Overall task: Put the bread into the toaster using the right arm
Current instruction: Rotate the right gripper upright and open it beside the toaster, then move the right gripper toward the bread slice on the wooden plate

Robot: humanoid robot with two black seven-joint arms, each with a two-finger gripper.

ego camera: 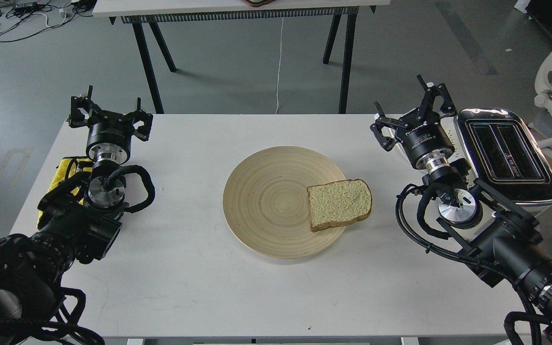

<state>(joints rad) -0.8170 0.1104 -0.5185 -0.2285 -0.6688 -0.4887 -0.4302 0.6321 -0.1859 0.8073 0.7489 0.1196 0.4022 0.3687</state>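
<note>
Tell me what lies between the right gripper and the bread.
In the head view, only bare white table lies between the right gripper and the bread. The bread rests on the wooden plate's right edge; the gripper is open, empty.

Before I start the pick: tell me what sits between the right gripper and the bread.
Nothing visible. The right gripper is open and empty; only bare white table lies between it and the bread on the wooden plate's right edge.

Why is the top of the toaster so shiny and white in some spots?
In the head view, the toaster has a chrome top that mirrors the room light, so glare shows white along its far edge; the bread and wooden plate look evenly lit, with only soft shadows.
</note>
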